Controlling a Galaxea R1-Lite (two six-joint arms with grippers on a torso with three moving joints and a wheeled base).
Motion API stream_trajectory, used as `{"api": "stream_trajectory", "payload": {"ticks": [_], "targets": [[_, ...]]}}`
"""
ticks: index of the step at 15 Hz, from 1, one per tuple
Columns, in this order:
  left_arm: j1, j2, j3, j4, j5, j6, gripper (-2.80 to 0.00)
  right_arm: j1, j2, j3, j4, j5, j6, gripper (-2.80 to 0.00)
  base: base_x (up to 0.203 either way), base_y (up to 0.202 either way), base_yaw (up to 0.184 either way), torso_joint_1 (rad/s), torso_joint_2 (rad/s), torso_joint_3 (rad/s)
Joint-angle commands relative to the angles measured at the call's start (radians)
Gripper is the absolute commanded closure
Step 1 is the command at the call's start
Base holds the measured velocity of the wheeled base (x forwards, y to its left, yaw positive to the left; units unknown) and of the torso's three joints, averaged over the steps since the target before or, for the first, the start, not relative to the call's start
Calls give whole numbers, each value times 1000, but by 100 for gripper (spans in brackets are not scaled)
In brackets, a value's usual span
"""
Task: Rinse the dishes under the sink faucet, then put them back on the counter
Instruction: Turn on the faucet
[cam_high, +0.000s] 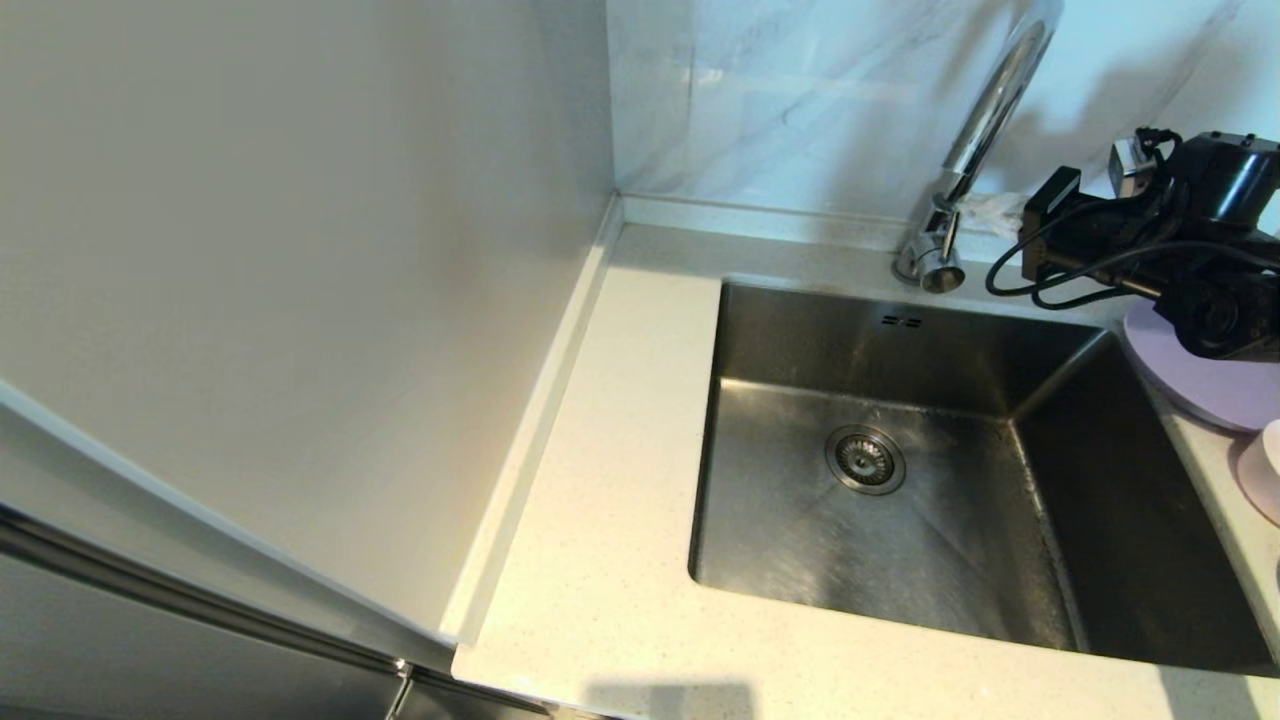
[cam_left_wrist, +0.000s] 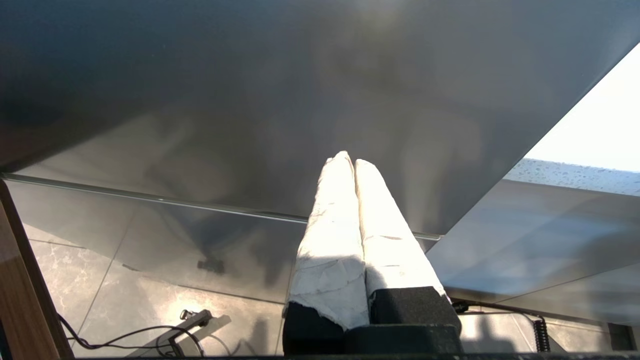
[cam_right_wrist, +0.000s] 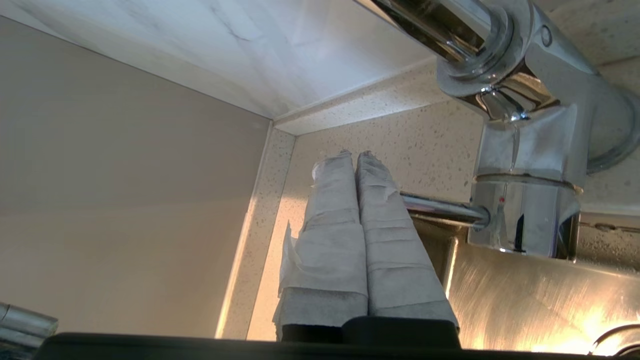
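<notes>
Right now we are holding our right end effector (cam_right_wrist: 356, 157) at the far right of the scene, just beside the base of the tall shiny chrome gooseneck faucet (cam_high: 975, 140). Its two tape-wrapped fingers (cam_right_wrist: 330, 220) are pressing flat against each other, clenched on nothing, and they are lying alongside the thin chrome side lever (cam_right_wrist: 440, 210) that is sticking out of the faucet base; from the right wrist view we cannot tell whether they are touching that lever. In the head view the black right arm is reaching in from the right edge, over the far rim of the shallow lavender plate (cam_high: 1195, 375).

That plate is sitting on the off-white, finely speckled stone bench (cam_high: 600, 520) to the right of the large rectangular brushed stainless-steel sink (cam_high: 900, 460), its edge overhanging the basin slightly. Nearer to us, at the right edge, a small pale pink dish (cam_high: 1262, 470) is only partly showing. The round metal drain strainer (cam_high: 865, 459) is sitting in the sink floor, and two small overflow slots (cam_high: 903, 321) are showing on the far wall.

Our left end effector (cam_left_wrist: 350, 160) is hanging parked away from the bench, beside a grey glossy panel (cam_left_wrist: 250, 100) and above a tiled floor (cam_left_wrist: 100, 290), fingers clenched together and empty.
</notes>
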Motion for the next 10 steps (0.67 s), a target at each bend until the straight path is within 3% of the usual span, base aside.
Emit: {"api": "stream_trajectory", "payload": {"ticks": [1, 3, 6, 10], "targets": [[0, 0, 0, 0, 1, 0, 0, 0, 18, -22, -5, 2, 4, 0, 0, 0, 0, 0, 0, 0], [0, 0, 0, 0, 1, 0, 0, -1, 40, -59, -4, -4, 7, 0, 0, 0, 0, 0, 0, 0], [0, 0, 0, 0, 1, 0, 0, 0, 83, -113, 2, -101, 6, 0, 0, 0, 0, 0, 0, 0], [0, 0, 0, 0, 1, 0, 0, 2, 75, -95, 24, -100, 6, 0, 0, 0, 0, 0, 0, 0]]}}
